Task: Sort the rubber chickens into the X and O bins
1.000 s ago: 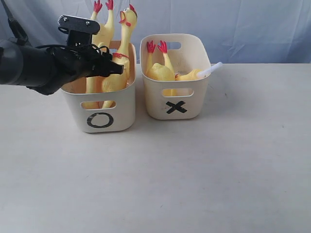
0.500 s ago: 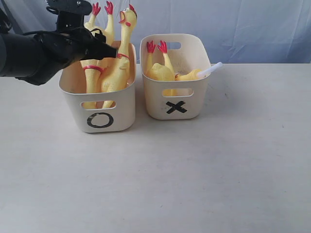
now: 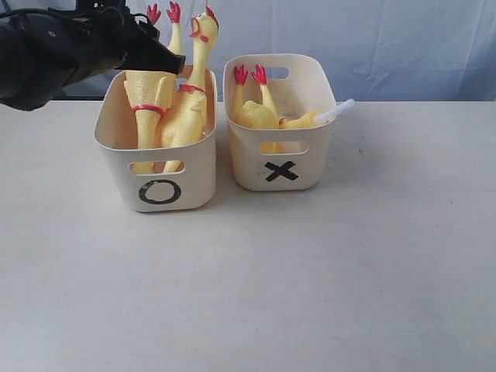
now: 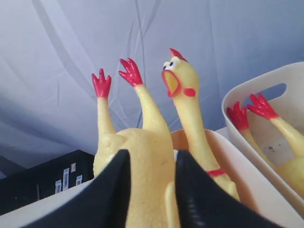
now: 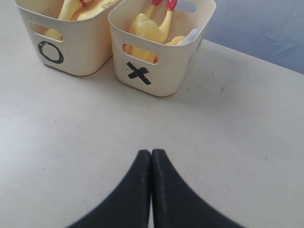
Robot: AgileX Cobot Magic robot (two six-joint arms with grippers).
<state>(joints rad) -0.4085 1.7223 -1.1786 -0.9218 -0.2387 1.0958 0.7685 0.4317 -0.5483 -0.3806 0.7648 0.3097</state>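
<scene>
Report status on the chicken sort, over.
Left gripper open above O bin, nothing gripped. Right gripper shut, empty. Feet-up chicken and upright chicken in O bin, third chicken in X bin. Nothing in the way.

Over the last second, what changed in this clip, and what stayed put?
The left gripper rose and drew back toward the left of the exterior view, away from the O bin. It left the feet-up chicken in the bin; that chicken did not rise with it, so it looks let go. The head-up chicken, the X bin and the X-bin chicken stayed put.
</scene>
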